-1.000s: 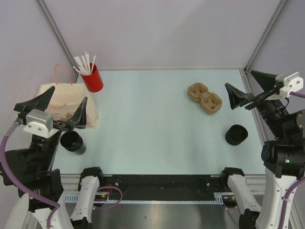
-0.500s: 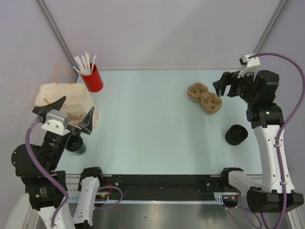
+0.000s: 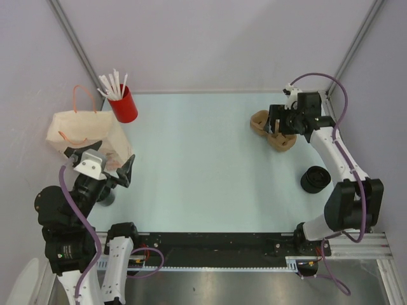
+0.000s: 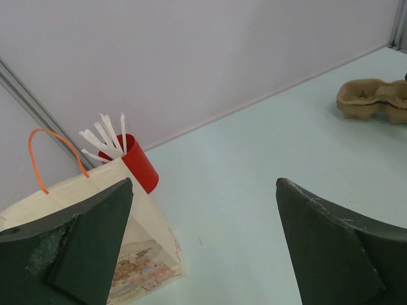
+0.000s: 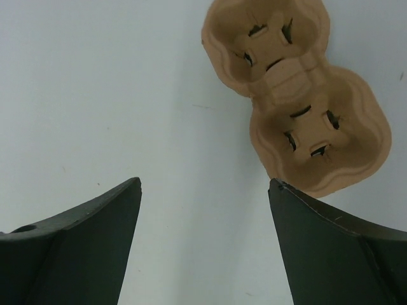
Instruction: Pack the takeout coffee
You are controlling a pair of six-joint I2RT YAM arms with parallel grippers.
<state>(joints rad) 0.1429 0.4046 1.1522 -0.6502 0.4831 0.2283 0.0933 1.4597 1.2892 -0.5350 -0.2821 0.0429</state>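
The takeout coffee cup (image 3: pixel 109 197) is mostly hidden under my left arm at the near left; only a dark sliver shows in the top view. The paper bag (image 3: pixel 82 130) with orange handles stands just behind it and also shows in the left wrist view (image 4: pixel 147 254). My left gripper (image 3: pixel 102 163) is open and empty, held above the cup beside the bag; its wrist view (image 4: pixel 203 183) shows bare table between the jaws. My right gripper (image 3: pixel 278 124) is open and empty over the brown cup carrier (image 3: pixel 273 131), which lies up and to the right of it in its wrist view (image 5: pixel 205 184).
A red cup of white straws (image 3: pixel 123 101) stands behind the bag, also in the left wrist view (image 4: pixel 137 163). A squat black round piece (image 3: pixel 315 179) sits near the right edge. The carrier (image 5: pixel 299 95) has two empty wells and shows in the left wrist view (image 4: pixel 375 98).
My right arm swung in from the right edge to hover over the cup carrier. My left gripper came down over the coffee cup, which it now covers.
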